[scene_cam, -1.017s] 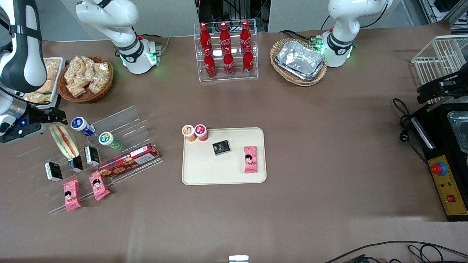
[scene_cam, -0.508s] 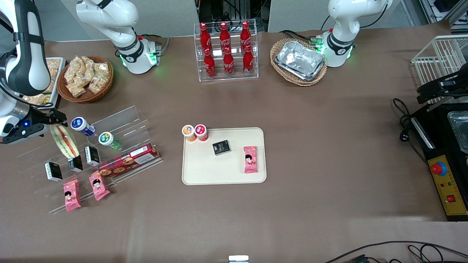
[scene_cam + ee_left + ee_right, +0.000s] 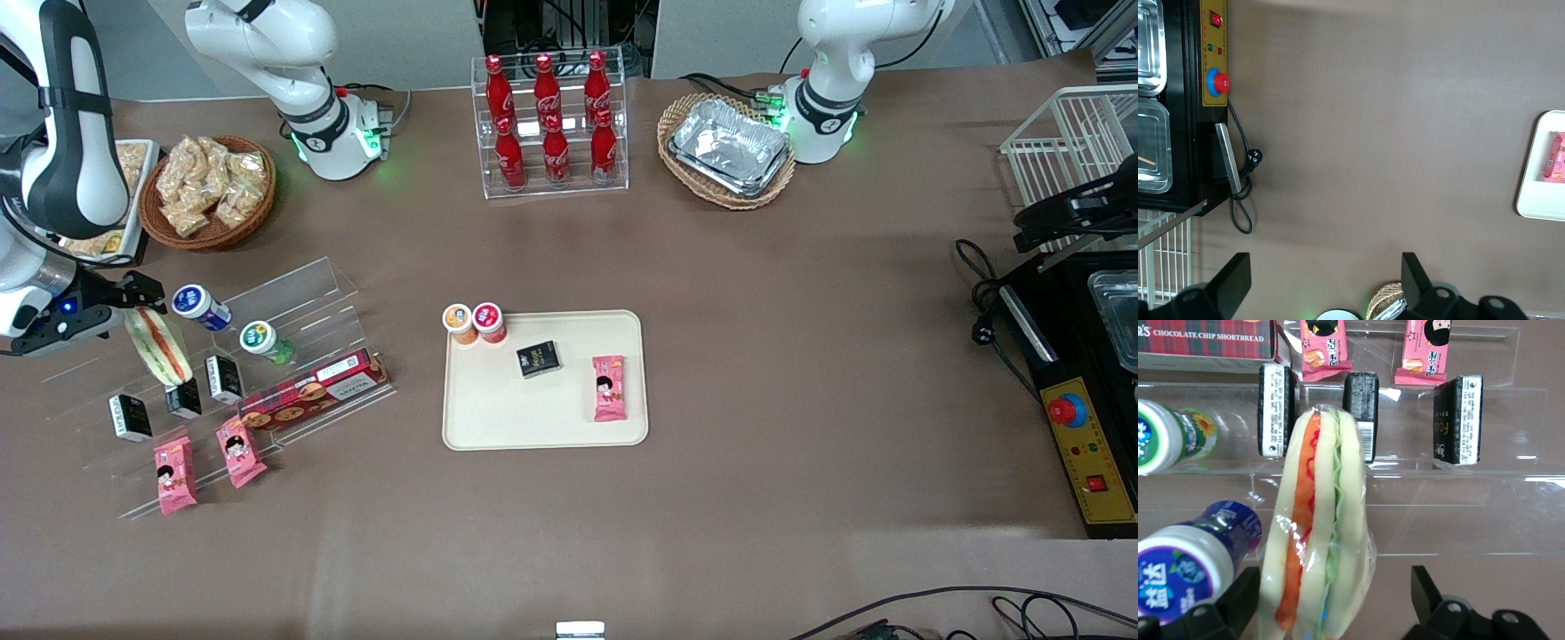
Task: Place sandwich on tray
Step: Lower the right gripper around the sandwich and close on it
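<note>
Clear-wrapped sandwich (image 3: pixel 156 347) on edge on the acrylic shelf (image 3: pixel 293 293) — cream tray (image 3: pixel 542 418) well apart, mid-table.

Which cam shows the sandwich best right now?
Right wrist view: the sandwich takes up the middle of the frame, red and green layers clear, between the open fingers of the gripper. Front view shows it small on the acrylic shelf. Left wrist view: absent.

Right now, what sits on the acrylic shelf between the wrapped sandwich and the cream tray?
In the front view, a green-capped bottle and a red biscuit box lie between the sandwich, flanked by the claw, and the tray.
</note>
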{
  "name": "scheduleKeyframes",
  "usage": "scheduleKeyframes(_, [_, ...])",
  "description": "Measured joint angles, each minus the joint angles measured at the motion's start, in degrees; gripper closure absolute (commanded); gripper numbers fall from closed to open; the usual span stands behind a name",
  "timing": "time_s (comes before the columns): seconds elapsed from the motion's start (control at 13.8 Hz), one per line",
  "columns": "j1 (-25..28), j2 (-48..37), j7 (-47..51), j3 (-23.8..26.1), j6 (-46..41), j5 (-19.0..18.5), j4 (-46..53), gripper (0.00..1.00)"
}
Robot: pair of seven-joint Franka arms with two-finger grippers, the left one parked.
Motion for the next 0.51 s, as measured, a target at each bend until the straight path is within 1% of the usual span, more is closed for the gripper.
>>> scheduleKeyframes(0.07, [0.0, 0.5, 0.0, 0.0, 0.5, 0.0, 0.0, 0.08])
scheduleKeyframes(0.15, [0.0, 0.9, 0.0, 0.0, 0.9, 0.0, 0.0, 0.15])
scheduleKeyframes(0.22, [0.0, 1.2, 0.0, 0.0, 1.2, 0.0, 0.0, 0.17])
scheduleKeyframes(0.29, [0.0, 1.4, 0.0, 0.0, 1.3, 0.0, 0.0, 0.24])
scheduleKeyframes(0.36, [0.1, 1.5, 0.0, 0.1, 1.3, 0.0, 0.0, 0.27])
scheduleKeyframes(0.51, [0.1, 1.8, 0.0, 0.2, 1.4, 0.1, 0.0, 0.39])
